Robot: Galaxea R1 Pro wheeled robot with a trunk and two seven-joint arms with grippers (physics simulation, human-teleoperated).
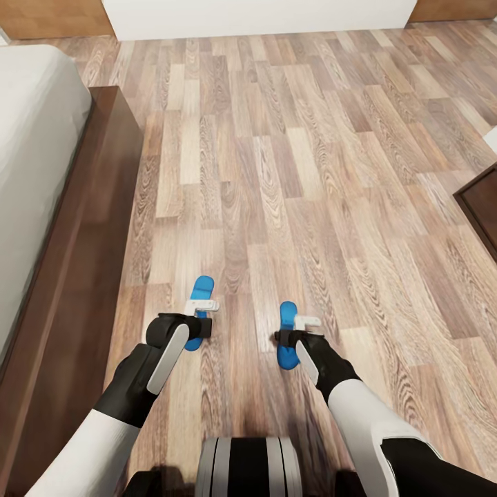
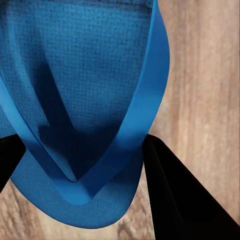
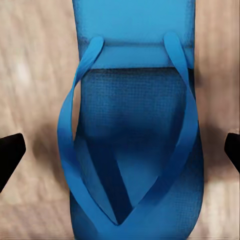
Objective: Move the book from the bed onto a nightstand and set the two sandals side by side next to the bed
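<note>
Two sandals: one [image 1: 201, 310] under left end effector [image 1: 204, 312], other [image 1: 287, 335] under right [image 1: 298, 330].

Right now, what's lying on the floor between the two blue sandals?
Nothing: in the head view, only bare wood-plank floor separates the left sandal from the right sandal.

Ahead of both claws the plank floor [image 1: 290, 138] lies open. Beside the left gripper [image 1: 204, 308] the bed [image 1: 76, 262] frame walls that side; a dark cabinet [image 1: 481, 207] stands well off the right gripper [image 1: 295, 330].
</note>
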